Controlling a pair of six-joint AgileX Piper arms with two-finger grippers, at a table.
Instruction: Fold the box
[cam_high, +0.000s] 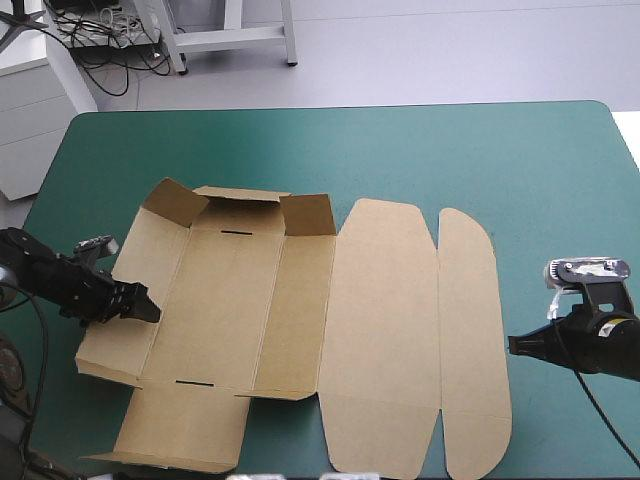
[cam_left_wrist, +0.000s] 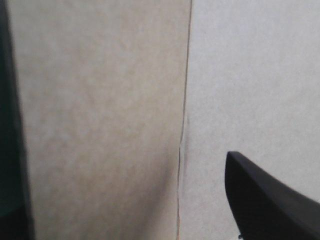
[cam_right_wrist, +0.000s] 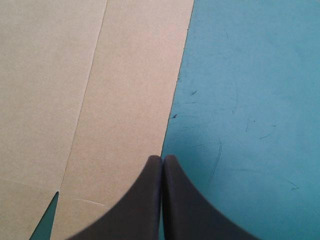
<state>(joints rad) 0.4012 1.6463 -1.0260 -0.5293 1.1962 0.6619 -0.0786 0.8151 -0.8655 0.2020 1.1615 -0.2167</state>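
The brown box (cam_high: 300, 300) lies as a cut sheet in the middle of the table. Its lid panel and rounded tuck flap (cam_high: 470, 330) lie flat on the right. The left wall (cam_high: 120, 300) and the two far corner flaps are tilted up. My left gripper (cam_high: 148, 310) sits at that left wall. In the left wrist view one black finger (cam_left_wrist: 270, 205) stands far to the side over brown board (cam_left_wrist: 100, 100), and the other is hidden. My right gripper (cam_high: 512, 345) is shut and empty, with its tip (cam_right_wrist: 162, 159) at the tuck flap's outer edge (cam_right_wrist: 100, 100).
The teal-green cover (cam_high: 500, 150) stretches wide between the box and the table's far edge, and a strip (cam_right_wrist: 250, 100) shows to the right of the tuck flap. The box's near flaps (cam_high: 180, 425) reach close to the table's front edge.
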